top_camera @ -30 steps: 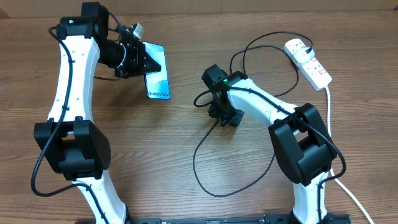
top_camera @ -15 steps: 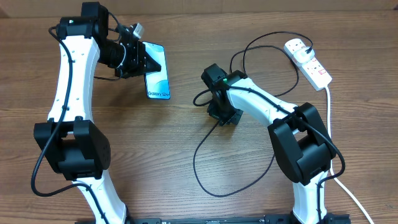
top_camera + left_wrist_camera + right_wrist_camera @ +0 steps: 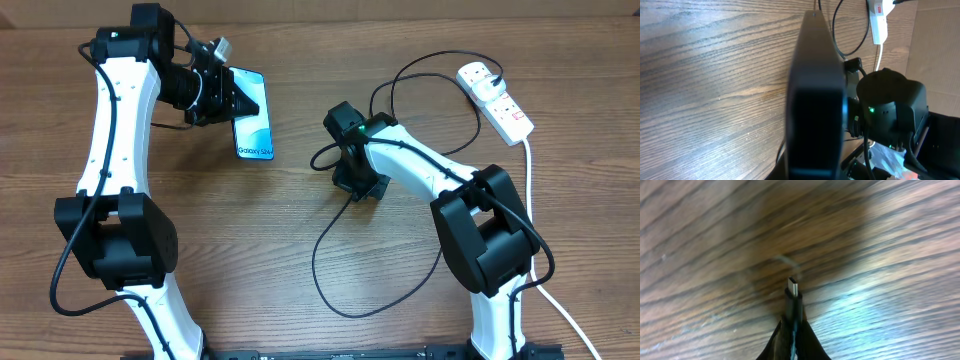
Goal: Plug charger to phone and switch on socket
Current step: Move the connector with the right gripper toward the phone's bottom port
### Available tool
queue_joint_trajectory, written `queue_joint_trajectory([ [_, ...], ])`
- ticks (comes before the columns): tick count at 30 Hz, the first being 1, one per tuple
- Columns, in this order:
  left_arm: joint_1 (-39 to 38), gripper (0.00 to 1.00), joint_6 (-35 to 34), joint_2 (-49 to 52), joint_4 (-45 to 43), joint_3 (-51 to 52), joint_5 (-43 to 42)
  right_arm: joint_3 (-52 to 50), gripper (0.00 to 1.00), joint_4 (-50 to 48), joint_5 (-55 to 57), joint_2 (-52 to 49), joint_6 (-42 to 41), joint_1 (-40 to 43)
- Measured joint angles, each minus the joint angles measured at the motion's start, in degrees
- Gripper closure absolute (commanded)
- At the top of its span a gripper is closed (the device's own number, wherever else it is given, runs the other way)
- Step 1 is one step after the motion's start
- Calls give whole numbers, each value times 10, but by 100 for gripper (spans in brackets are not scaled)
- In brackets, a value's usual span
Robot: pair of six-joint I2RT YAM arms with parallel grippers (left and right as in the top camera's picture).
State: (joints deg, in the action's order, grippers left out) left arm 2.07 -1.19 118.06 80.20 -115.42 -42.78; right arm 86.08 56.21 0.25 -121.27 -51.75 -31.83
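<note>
left gripper [image 3: 234, 95] clamped on the phone [image 3: 256, 125], right gripper [image 3: 358, 185] pinching the charger [image 3: 793, 299] tip-forward (2 firm grips), so port can meet plug.

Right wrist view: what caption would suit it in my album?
The right gripper pinches the charger, connector tip jutting out over the wooden table.

Wooden table [image 3: 250, 250] — brown, visible grain; tan cardboard panel [image 3: 940, 50] at far side.

The phone [image 3: 254, 125] is at the table's [image 3: 300, 60] left, the socket [image 3: 497, 98] back right, the charger [image 3: 313, 262] looping between them.
</note>
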Motion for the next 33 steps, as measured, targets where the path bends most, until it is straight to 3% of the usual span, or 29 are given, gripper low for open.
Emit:
queue_joint_trajectory([
  [7,0,96,0,0,8,0,-46,4,96,3,-147,7,104,19],
  [16,-1,96,33,0,10,0,-246,13,96,68,-374,164,293,53],
  [22,-1,96,33,0,20,0,-353,14,96,75,-525,181,393,52],
  [33,-1,96,32,0,25,0,-400,14,96,74,-675,181,476,56],
])
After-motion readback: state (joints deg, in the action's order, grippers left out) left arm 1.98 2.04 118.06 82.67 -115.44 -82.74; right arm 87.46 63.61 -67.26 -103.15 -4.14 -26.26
